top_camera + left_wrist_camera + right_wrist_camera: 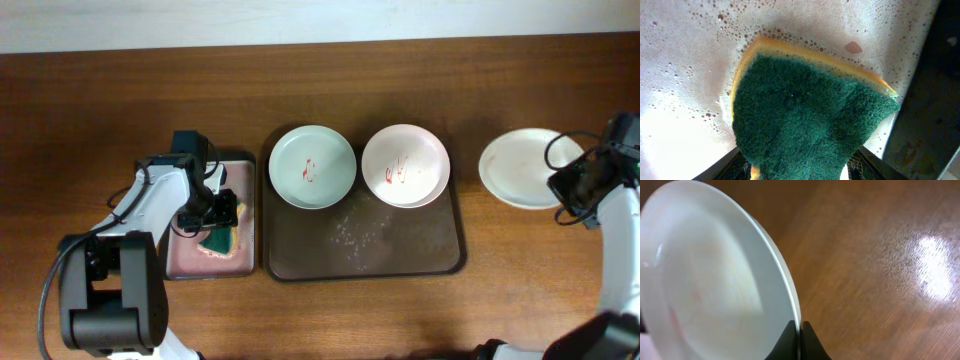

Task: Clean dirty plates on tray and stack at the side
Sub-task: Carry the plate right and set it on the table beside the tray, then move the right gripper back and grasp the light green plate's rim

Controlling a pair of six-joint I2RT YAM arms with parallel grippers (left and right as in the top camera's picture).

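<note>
The dark brown tray (300, 262) holds a pale green plate (330, 150) and a pale pink plate (425, 150), each with red smears at the centre. The whitish plate (515, 168) is to the right of the tray, over the wooden table. My right gripper (562, 180) is shut on its right rim; the right wrist view shows the fingers (800, 330) pinching the rim of the plate (710, 275). My left gripper (218, 215) is part open on a green and yellow sponge (805, 120) over the small tray.
The small black tray (185, 262) with a pinkish, soapy inside (685, 60) lies left of the brown tray. White specks (355, 235) lie on the brown tray's front half. The wooden table (540, 290) extends around both trays.
</note>
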